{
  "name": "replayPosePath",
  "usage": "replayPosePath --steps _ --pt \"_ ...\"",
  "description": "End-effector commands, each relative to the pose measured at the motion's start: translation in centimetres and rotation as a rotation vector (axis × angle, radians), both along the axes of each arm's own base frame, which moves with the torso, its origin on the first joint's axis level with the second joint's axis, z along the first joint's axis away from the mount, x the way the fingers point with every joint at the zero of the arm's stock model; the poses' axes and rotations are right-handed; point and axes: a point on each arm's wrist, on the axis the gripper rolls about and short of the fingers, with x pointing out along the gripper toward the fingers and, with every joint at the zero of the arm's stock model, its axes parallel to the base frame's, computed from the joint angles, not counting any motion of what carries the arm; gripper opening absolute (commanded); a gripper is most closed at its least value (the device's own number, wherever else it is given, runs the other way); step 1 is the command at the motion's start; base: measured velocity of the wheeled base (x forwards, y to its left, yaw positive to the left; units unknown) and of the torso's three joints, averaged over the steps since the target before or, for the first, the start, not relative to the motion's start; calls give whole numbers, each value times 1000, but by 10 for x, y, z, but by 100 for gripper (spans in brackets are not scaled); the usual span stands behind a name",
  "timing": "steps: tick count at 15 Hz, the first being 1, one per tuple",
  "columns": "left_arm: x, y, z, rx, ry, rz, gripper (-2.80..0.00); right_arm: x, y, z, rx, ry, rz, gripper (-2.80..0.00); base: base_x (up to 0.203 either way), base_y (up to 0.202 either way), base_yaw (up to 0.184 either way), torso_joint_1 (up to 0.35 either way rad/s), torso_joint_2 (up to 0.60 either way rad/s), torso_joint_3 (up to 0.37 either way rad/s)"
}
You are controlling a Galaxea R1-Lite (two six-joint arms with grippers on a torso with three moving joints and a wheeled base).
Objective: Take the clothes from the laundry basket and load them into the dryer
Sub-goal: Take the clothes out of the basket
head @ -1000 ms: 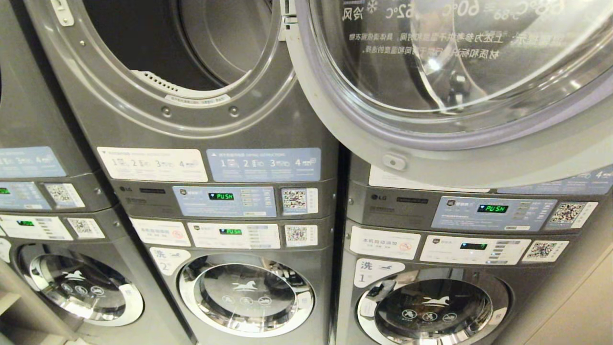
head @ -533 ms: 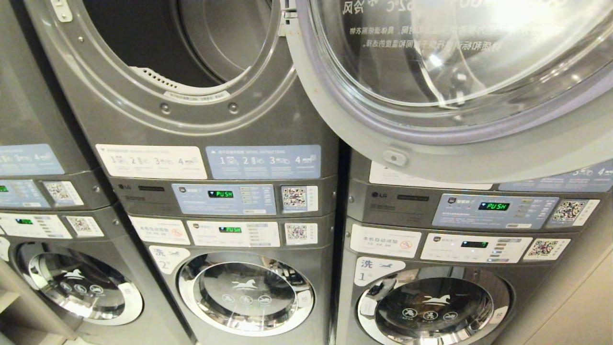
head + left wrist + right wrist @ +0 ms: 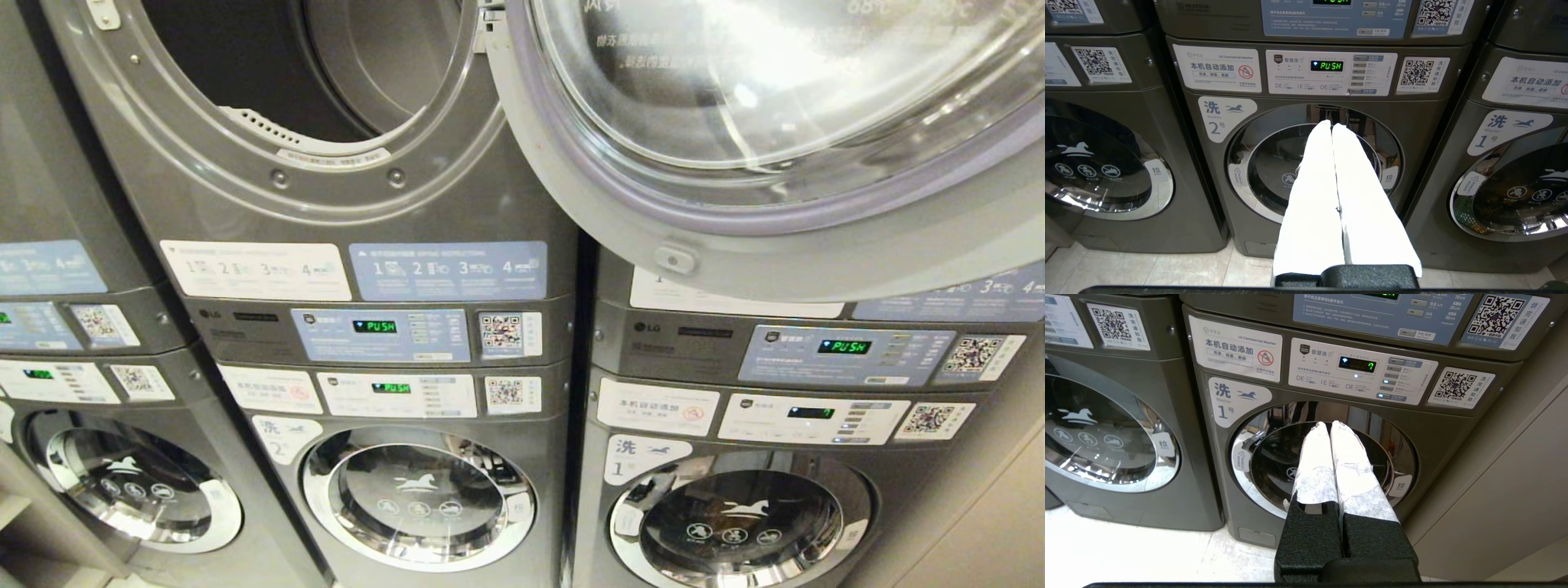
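Laundromat; dryer (image 3: 269, 73) open above; left fingers (image 3: 1327, 171), right fingers (image 3: 1327, 457) clenched, empty

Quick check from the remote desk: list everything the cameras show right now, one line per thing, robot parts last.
dryer: one, grey, upper unit of the middle stack, drum opening uncovered and dark inside.
dryer door: one, grey rim with clear window, swung open across the top of the right stack.
washers: three, grey with chrome-ringed round doors, bottom row; number 2 in the middle, number 1 on the right, a third on the left.
control panels: blue and white with green displays, between upper and lower units.
QR stickers: several, black on white, beside the panels.
floor: light tiles, below the washers.
laundry basket, clothes: none in view.
left gripper: white-wrapped jaws together, empty, facing washer 2.
right gripper: white-wrapped jaws together, empty, facing washer 1.
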Motion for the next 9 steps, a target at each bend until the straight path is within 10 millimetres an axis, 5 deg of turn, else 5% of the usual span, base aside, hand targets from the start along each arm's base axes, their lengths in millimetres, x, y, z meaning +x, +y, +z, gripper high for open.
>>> replayPosePath --steps 1,9 --pt "0 0 0 0 3 0 -280 0 0 0 -1 -1 2 -280 0 0 0 -76 150 85" --pt "0 0 0 0 3 0 -280 0 0 0 -6 -3 1 -280 0 0 0 -63 141 75"
